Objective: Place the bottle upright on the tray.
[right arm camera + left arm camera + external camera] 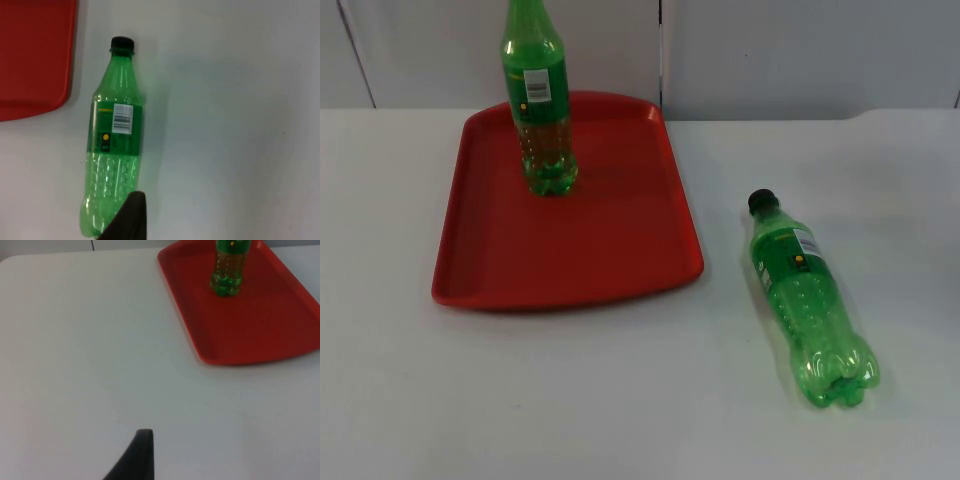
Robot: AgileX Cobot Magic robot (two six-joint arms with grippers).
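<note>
You have one green bottle [539, 100] standing upright on the far part of the red tray [570, 250], and a second green bottle [810, 300] lying on its side on the white table [620, 400] to the right of the tray, apart from it, black cap [761, 201] toward the wall and base toward the near edge. In the right wrist view the right gripper's fingertip [131, 215] hangs over the lying bottle's base end, while the left gripper's fingertip [137, 457] sits over bare table beside the tray, well away from the upright bottle. You cannot tell how far either gripper is spread, nothing is seen in their grasp, and nothing lies between the lying bottle and the tray's rim.
</note>
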